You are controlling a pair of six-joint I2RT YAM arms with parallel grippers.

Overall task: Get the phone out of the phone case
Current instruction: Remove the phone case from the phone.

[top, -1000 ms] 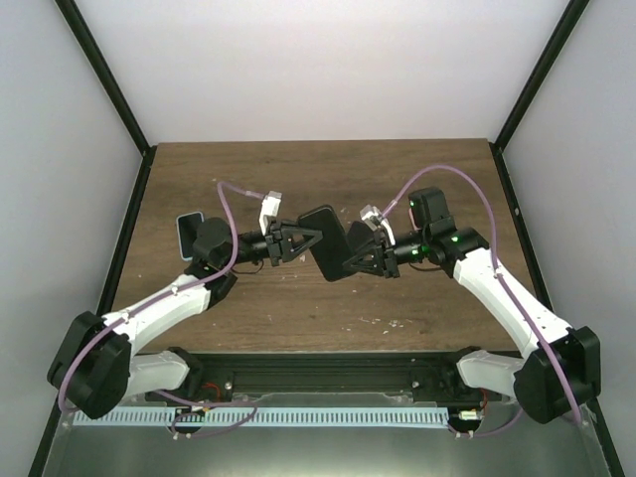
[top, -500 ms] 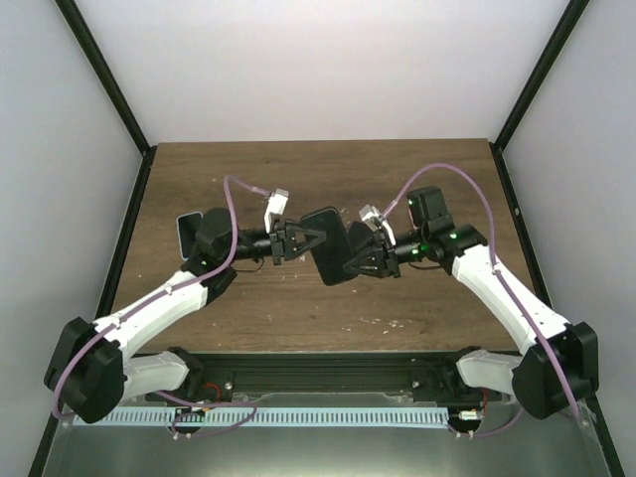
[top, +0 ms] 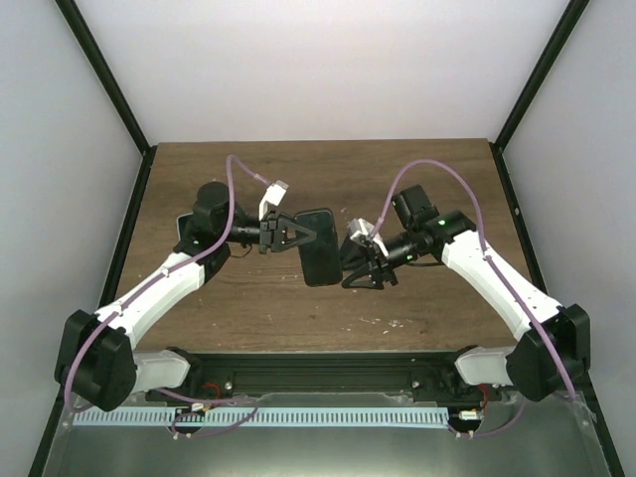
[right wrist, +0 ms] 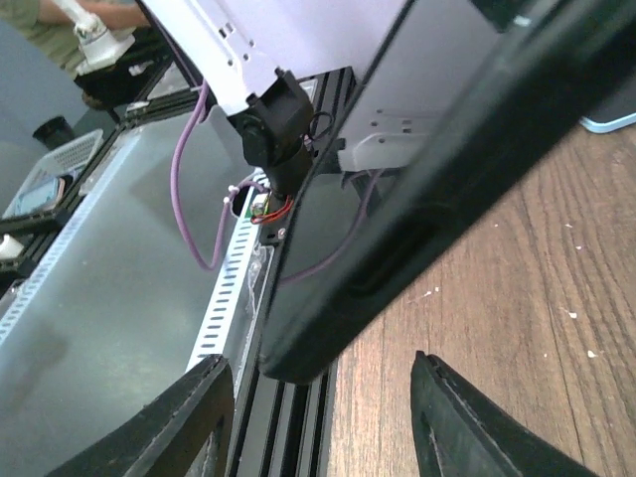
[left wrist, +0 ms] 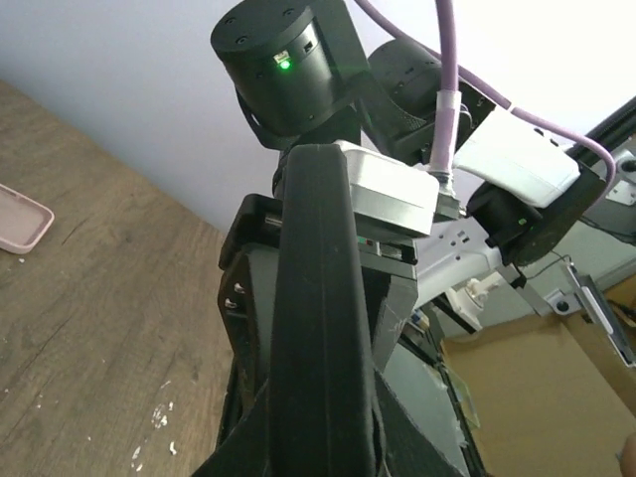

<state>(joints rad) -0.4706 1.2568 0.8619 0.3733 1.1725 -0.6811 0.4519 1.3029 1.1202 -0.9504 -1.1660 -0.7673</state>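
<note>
**Phone**: dark, sitting inside its phone case. It is hanging above the tabletop, midway between the two arms.

**Left gripper**: reaching in from the left. Its jaws are pinching the cased phone across its thickness and carrying it.

**Right gripper**: hovering just beside the phone's right edge. Its jaws are half open and closing, with both fingers gripping nothing and the phone's corner lying ahead of them.

**Flat dark item with pale rim**: lying on the tabletop near the left edge, partly hidden by the left arm.
</note>
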